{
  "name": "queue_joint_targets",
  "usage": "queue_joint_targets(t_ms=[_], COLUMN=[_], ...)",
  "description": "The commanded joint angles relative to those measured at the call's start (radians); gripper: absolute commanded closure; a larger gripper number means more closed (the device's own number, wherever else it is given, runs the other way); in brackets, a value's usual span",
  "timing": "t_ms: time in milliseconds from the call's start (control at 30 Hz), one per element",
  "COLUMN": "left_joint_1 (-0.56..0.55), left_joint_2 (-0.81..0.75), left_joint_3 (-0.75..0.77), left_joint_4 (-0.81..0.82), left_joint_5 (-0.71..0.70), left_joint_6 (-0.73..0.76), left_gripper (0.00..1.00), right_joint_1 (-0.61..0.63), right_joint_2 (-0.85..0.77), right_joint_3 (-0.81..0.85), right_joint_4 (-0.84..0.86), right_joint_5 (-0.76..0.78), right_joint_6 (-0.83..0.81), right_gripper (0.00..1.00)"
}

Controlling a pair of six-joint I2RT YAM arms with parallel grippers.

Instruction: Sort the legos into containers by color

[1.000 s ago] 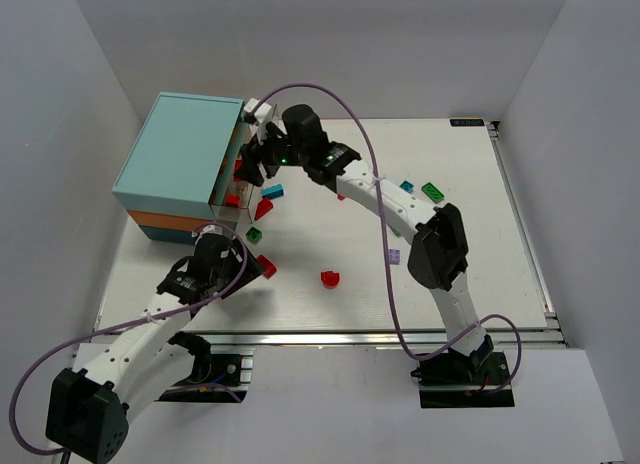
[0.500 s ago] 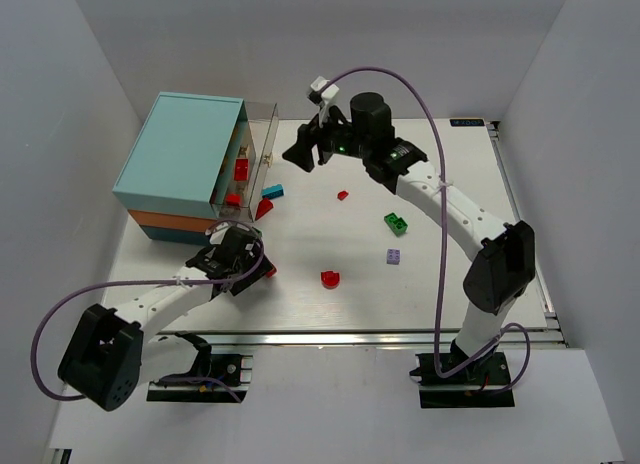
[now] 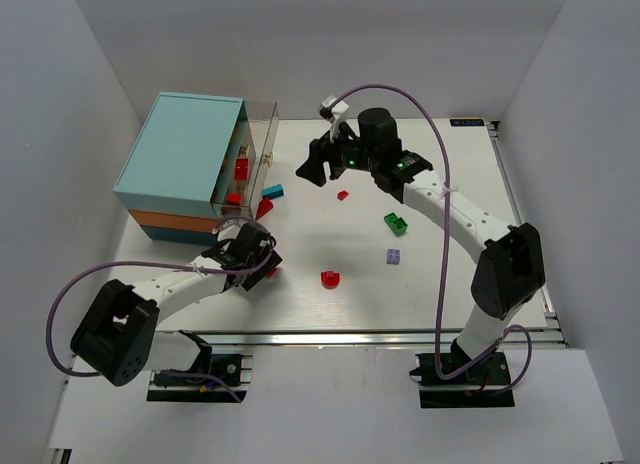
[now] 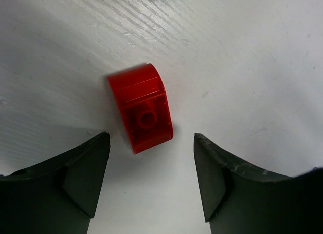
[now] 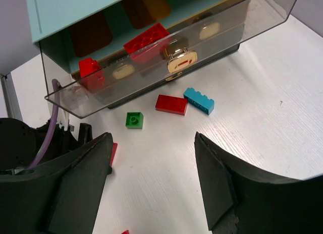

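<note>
My left gripper [image 3: 263, 265] is open and low over the table, its jaws either side of the near end of a red curved lego [image 4: 144, 110], not touching it. My right gripper [image 3: 318, 171] is open and empty, held above the table just right of the pulled-out clear drawer [image 3: 258, 144] of the teal-topped cabinet [image 3: 185, 149]. The drawer [image 5: 166, 52] holds red legos [image 5: 147, 40]. Below it lie a green lego [image 5: 133, 119], a red lego [image 5: 171, 104] and a cyan lego [image 5: 198, 100].
On the table lie a small red lego [image 3: 343, 195], a green lego [image 3: 396, 222], a pale purple lego [image 3: 394, 256] and a rounded red piece [image 3: 330, 278]. White walls enclose the table on three sides.
My right gripper has left the drawer and moved right, away from the cabinet. My left gripper has moved right and now stands over the red curved lego.
</note>
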Motion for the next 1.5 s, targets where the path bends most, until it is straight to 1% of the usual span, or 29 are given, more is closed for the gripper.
queue_joint_targets(t_ms=[0,200,300,367,467,533,567,633,667,700,767,800,833,933,1000,1033,1100,1133,1167,1333,1367,1433,1467], left_joint_1=[-0.02,-0.042,-0.042,-0.042,-0.051,-0.051,-0.051,-0.051,-0.051,-0.051,-0.051,-0.06,-0.069,-0.079,-0.088,-0.088,-0.097,-0.097,-0.097,-0.106,-0.106,-0.106,-0.106], left_joint_2=[0.025,0.105,0.125,0.128,0.116,0.096,0.086,0.067,0.036,0.018,-0.03,-0.042,-0.059,-0.128,-0.176,-0.194,-0.235,-0.248,-0.257,-0.332,-0.338,-0.337,-0.329], left_joint_3=[0.053,0.117,0.142,0.147,0.141,0.131,0.122,0.113,0.108,0.105,0.111,0.119,0.121,0.131,0.16,0.171,0.194,0.199,0.206,0.239,0.245,0.269,0.297], left_joint_4=[0.022,-0.068,-0.114,-0.136,-0.163,-0.176,-0.183,-0.208,-0.212,-0.219,-0.243,-0.248,-0.26,-0.288,-0.303,-0.308,-0.317,-0.32,-0.329,-0.383,-0.393,-0.418,-0.423], left_joint_5=[-0.05,-0.095,-0.099,-0.096,-0.093,-0.081,-0.072,-0.058,-0.053,-0.05,-0.04,-0.012,0.0,0.04,0.063,0.095,0.146,0.201,0.224,0.394,0.449,0.505,0.558], left_joint_6=[-0.046,-0.073,-0.077,-0.076,-0.074,-0.067,-0.062,-0.051,-0.044,-0.022,0.005,0.033,0.05,0.113,0.182,0.206,0.28,0.3,0.321,0.466,0.51,0.559,0.596], left_gripper=[0.23,0.29,0.35,0.4,0.44,0.49,0.51,0.59,0.62,0.68,0.75,0.77,0.81,0.86,0.88,0.91,0.91,0.92,0.92,0.94,0.96,0.96,0.96], right_joint_1=[-0.007,-0.015,-0.022,-0.025,-0.034,-0.042,-0.042,-0.047,-0.05,-0.05,-0.054,-0.054,-0.056,-0.054,-0.056,-0.057,-0.056,-0.054,-0.056,-0.059,-0.061,-0.064,-0.061], right_joint_2=[-0.065,-0.082,-0.093,-0.098,-0.108,-0.119,-0.127,-0.139,-0.147,-0.157,-0.173,-0.18,-0.187,-0.208,-0.219,-0.225,-0.236,-0.24,-0.245,-0.248,-0.25,-0.25,-0.253], right_joint_3=[-0.008,-0.032,-0.042,-0.05,-0.067,-0.087,-0.093,-0.116,-0.127,-0.134,-0.165,-0.176,-0.2,-0.235,-0.266,-0.274,-0.297,-0.303,-0.312,-0.315,-0.314,-0.318,-0.32], right_joint_4=[0.041,0.041,0.041,0.041,0.039,0.042,0.041,0.042,0.042,0.042,0.042,0.042,0.042,0.042,0.036,0.035,0.03,0.03,0.03,0.026,0.023,0.019,0.018], right_joint_5=[-0.027,-0.033,-0.032,-0.033,-0.036,-0.038,-0.039,-0.041,-0.041,-0.041,-0.041,-0.041,-0.039,-0.039,-0.042,-0.041,-0.038,-0.036,-0.035,-0.032,-0.03,-0.027,-0.026], right_joint_6=[0.01,0.013,0.012,0.012,0.008,0.008,0.007,0.002,0.001,-0.001,-0.013,-0.019,-0.025,-0.036,-0.038,-0.038,-0.038,-0.066,-0.068,-0.074,-0.077,-0.082,-0.084], right_gripper=[0.29,0.28,0.28,0.29,0.28,0.29,0.28,0.29,0.28,0.28,0.29,0.28,0.28,0.29,0.29,0.28,0.29,0.28,0.29,0.28,0.28,0.28,0.28])
